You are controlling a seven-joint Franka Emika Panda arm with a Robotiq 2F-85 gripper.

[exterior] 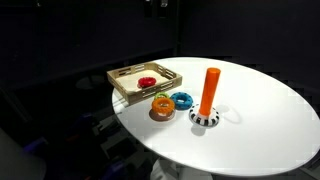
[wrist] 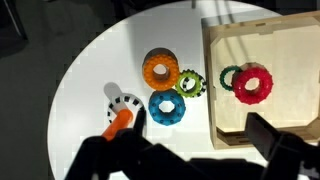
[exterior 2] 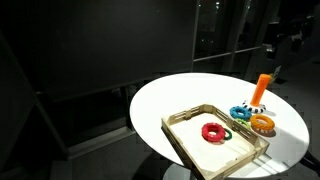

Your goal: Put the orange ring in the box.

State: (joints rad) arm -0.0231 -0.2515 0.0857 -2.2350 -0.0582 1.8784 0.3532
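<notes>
The orange ring (wrist: 160, 69) lies flat on the white round table, touching a yellow-green ring (wrist: 190, 83) and close to a blue ring (wrist: 167, 107). It shows in both exterior views (exterior: 162, 103) (exterior 2: 263, 122). The box (wrist: 212, 90) is a shallow wooden tray just beside these rings, seen in both exterior views (exterior: 125, 92) (exterior 2: 185, 140). It holds a red ring (wrist: 253, 84) and a dark green ring (wrist: 228, 77). My gripper (wrist: 195, 150) hangs high above the table near the tray's corner. It is open and empty.
A tall orange peg on a black-and-white striped base (wrist: 120, 118) stands next to the blue ring, seen also in an exterior view (exterior: 209, 92). The table edge (exterior: 135, 135) curves close to the rings. The surroundings are dark.
</notes>
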